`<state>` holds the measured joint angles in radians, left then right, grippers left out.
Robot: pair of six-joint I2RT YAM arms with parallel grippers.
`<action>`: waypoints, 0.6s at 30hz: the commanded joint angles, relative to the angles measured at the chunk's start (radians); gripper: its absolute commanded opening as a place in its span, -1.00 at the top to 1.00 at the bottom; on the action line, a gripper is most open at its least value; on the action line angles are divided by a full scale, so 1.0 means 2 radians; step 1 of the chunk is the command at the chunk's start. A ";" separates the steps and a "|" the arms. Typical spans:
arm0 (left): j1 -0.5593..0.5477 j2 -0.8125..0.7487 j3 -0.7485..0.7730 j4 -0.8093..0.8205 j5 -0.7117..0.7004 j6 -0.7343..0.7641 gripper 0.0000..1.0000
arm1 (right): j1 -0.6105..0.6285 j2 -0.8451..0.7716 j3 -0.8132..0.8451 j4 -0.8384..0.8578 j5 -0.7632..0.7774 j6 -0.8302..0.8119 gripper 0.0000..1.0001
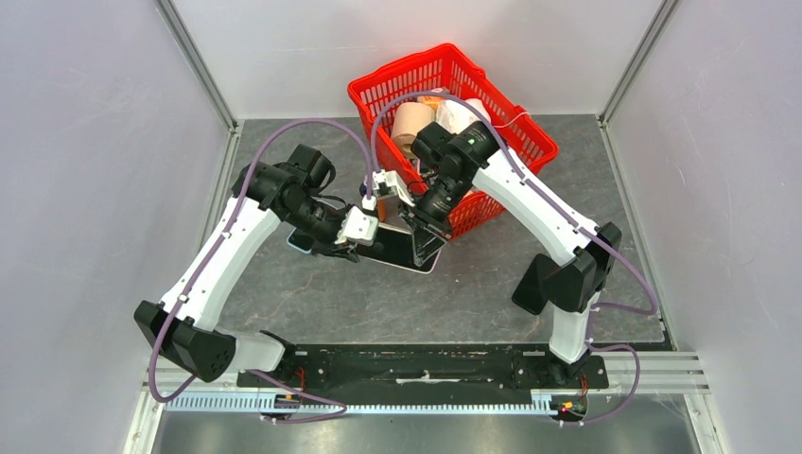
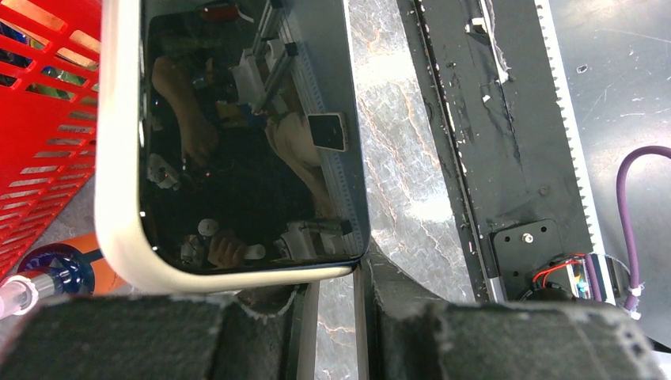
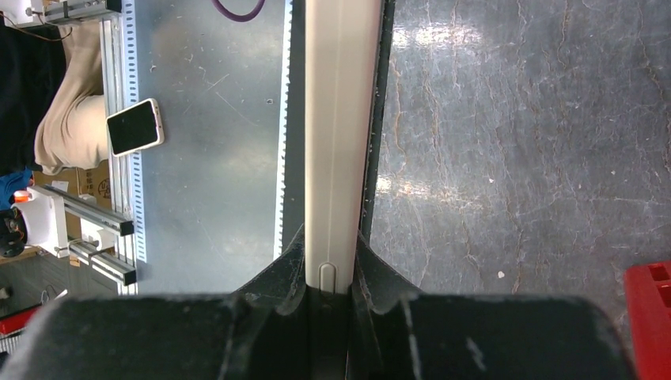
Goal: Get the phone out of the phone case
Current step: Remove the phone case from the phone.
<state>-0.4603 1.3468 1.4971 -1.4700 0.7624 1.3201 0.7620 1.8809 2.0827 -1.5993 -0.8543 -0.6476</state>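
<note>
The phone (image 1: 395, 248), black screen up, is held in a cream phone case (image 1: 430, 269) well above the table in front of the basket. My left gripper (image 1: 352, 248) is at its left short end. In the left wrist view the screen (image 2: 245, 158) fills the frame inside the cream rim (image 2: 119, 206), and the case's near corner sits at the tips of my left gripper (image 2: 336, 289), jaws narrowly apart. My right gripper (image 1: 423, 248) clamps the other end. In the right wrist view the case's side (image 3: 336, 119) runs edge-on into my right gripper (image 3: 330, 269), shut on it.
A red basket (image 1: 530, 132) holding rolls (image 1: 416, 118) stands just behind the phone, its wall (image 2: 39, 142) close to the case. An orange and blue item (image 2: 59, 269) lies beside the left fingers. The black base rail (image 1: 416, 364) runs along the near edge.
</note>
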 commanded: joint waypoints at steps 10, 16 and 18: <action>-0.005 0.012 0.024 0.109 0.075 0.145 0.96 | 0.065 0.012 0.012 -0.006 -0.124 -0.018 1.00; -0.005 0.023 0.044 0.127 0.076 0.137 0.96 | 0.072 0.015 0.011 -0.009 -0.126 -0.019 1.00; -0.005 0.027 0.049 0.141 0.080 0.115 0.96 | 0.074 0.015 0.010 -0.009 -0.125 -0.021 1.00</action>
<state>-0.4511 1.3643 1.5085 -1.5368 0.7528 1.5124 0.8032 1.8828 2.0827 -1.5997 -0.8612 -0.6506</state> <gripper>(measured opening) 0.239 0.210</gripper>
